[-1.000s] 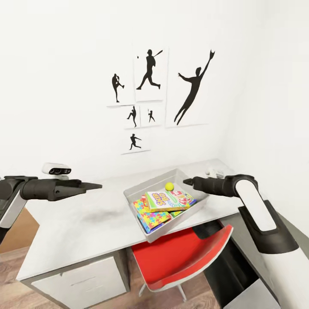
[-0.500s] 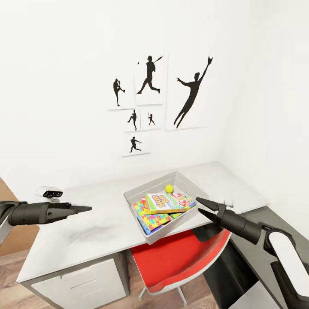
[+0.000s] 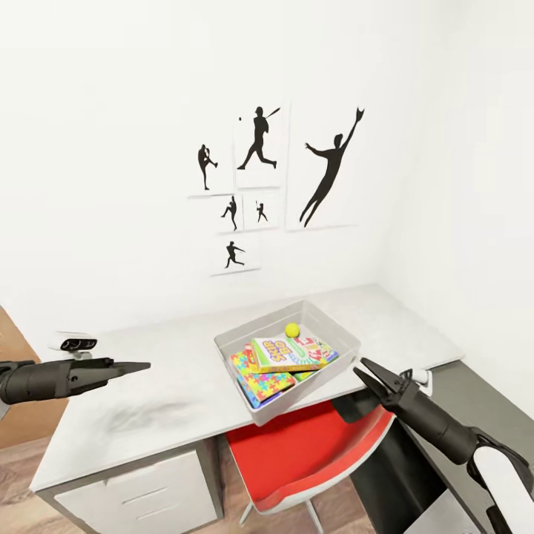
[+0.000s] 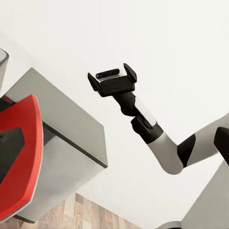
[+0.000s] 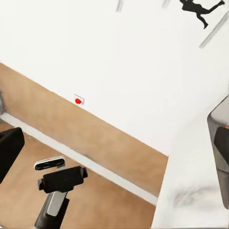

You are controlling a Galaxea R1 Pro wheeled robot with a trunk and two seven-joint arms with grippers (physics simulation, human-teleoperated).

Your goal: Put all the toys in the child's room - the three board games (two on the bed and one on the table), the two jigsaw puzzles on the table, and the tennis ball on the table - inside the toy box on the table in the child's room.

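The light grey toy box (image 3: 337, 335) stands at the front edge of the table (image 3: 170, 386). Inside it lie a yellow-red-green board game (image 3: 280, 351) on top, a white-green-red board game (image 3: 317, 346) beside it, a jigsaw puzzle (image 3: 261, 383) underneath, and the tennis ball (image 3: 292, 330) toward the back. My right gripper (image 3: 361, 368) hangs open just right of the box's front corner, off the table edge. Far left of the box, my left gripper (image 3: 144, 365) hovers open over the table. Each wrist view shows the other arm: right gripper (image 4: 112, 78), left gripper (image 5: 62, 179).
A red chair (image 3: 311, 445) is tucked under the table below the box. White drawers (image 3: 141, 493) sit at the table's left end. Black sports silhouette pictures (image 3: 259, 148) hang on the wall behind. A red wall button (image 5: 78, 100) marks the far wall.
My right arm swung down from over the box to just right of its front corner. The left arm drew back to the left and lower. The head view shifted slightly.
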